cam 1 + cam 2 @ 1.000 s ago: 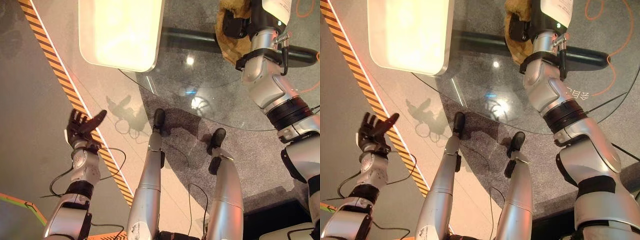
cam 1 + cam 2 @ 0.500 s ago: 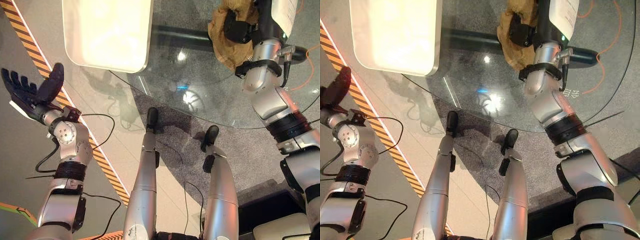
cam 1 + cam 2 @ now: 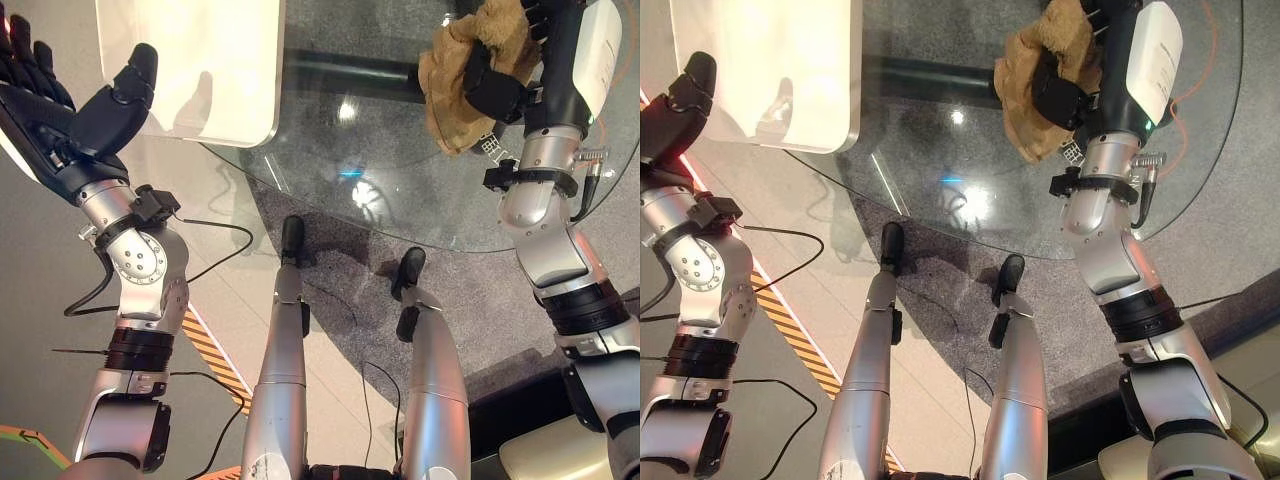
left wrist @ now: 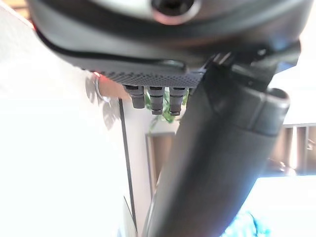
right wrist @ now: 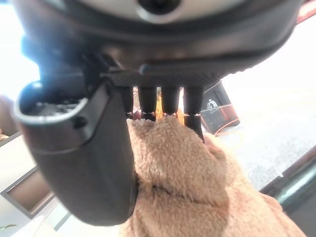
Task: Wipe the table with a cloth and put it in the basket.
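Observation:
A crumpled tan cloth (image 3: 455, 75) hangs in my right hand (image 3: 497, 90), over the far right part of the round glass table (image 3: 400, 190). In the right wrist view the thumb (image 5: 84, 158) and the fingers (image 5: 163, 103) close on the cloth (image 5: 187, 182). My left hand (image 3: 60, 120) is raised at the upper left, off the table's edge, with straight fingers and an empty palm. Its thumb (image 4: 212, 163) stands apart from the fingers (image 4: 155, 98) in the left wrist view.
A white panel with rounded corners (image 3: 210, 70) lies at the table's far left. A dark bar (image 3: 350, 70) runs under the glass. An orange-and-black striped line (image 3: 215, 350) crosses the floor at the left. An orange cord (image 3: 1200, 60) loops on the floor at the far right.
My left hand has risen from low beside the striped line to the upper left. The whole view has shifted. The right hand still holds the cloth above the table.

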You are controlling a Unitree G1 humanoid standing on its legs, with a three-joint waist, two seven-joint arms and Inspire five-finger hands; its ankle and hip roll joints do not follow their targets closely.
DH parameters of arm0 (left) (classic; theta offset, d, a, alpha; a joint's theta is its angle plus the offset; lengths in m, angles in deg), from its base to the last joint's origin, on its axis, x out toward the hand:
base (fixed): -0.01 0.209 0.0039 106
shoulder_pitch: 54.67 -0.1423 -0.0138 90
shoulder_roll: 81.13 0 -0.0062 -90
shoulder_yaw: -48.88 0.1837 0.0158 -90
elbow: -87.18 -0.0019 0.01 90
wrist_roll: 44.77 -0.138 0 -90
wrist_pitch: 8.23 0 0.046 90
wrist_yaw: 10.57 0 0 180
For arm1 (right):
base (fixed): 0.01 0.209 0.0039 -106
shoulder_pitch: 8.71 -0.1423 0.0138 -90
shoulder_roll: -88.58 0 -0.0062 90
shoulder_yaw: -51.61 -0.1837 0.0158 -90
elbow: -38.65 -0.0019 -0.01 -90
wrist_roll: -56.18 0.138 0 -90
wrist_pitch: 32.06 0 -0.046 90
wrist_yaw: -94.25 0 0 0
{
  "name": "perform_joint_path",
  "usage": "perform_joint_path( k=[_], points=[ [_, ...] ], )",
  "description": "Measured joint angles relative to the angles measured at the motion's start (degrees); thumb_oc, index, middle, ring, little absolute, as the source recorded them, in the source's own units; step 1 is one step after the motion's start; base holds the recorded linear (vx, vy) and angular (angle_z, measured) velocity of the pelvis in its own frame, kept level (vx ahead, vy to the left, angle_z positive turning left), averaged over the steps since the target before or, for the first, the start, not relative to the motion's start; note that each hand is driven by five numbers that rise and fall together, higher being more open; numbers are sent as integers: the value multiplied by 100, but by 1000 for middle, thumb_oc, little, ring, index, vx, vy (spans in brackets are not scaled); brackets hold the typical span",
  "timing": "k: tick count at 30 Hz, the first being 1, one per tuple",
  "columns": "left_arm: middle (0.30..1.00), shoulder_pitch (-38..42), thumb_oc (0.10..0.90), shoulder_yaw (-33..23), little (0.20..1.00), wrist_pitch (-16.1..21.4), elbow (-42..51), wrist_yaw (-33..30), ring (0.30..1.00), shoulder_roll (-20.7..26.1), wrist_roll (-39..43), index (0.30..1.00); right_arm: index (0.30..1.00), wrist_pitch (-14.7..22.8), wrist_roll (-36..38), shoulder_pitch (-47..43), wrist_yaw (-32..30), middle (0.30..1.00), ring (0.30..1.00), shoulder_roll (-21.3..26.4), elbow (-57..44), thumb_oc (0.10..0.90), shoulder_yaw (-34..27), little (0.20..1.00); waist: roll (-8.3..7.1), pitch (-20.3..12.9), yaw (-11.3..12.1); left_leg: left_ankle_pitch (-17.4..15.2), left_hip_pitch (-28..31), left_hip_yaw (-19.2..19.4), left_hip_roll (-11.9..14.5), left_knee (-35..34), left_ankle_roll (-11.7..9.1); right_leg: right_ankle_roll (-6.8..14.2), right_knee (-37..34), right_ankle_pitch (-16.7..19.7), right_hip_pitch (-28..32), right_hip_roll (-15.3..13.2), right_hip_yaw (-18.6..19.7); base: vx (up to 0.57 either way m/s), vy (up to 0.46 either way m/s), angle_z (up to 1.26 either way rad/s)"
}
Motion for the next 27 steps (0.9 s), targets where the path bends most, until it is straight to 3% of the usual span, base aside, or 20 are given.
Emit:
perform_joint_path(
  k=[12,27],
  points=[
    [900,-220,800,143,900,-203,387,879,900,1,-429,900,300,335,-239,417,465,300,300,-33,-577,100,-256,200,1,1,3,-5,21,46,-1,13,5,1,31,-1,-15,1,58,0,0,0],
    [900,85,800,1061,900,-722,435,2097,900,-1,-420,900,300,687,-232,398,612,300,300,-28,-979,100,-316,200,-10,6,-198,-63,36,138,0,133,46,21,52,16,-6,18,167,1,2,-1]
  ],
)
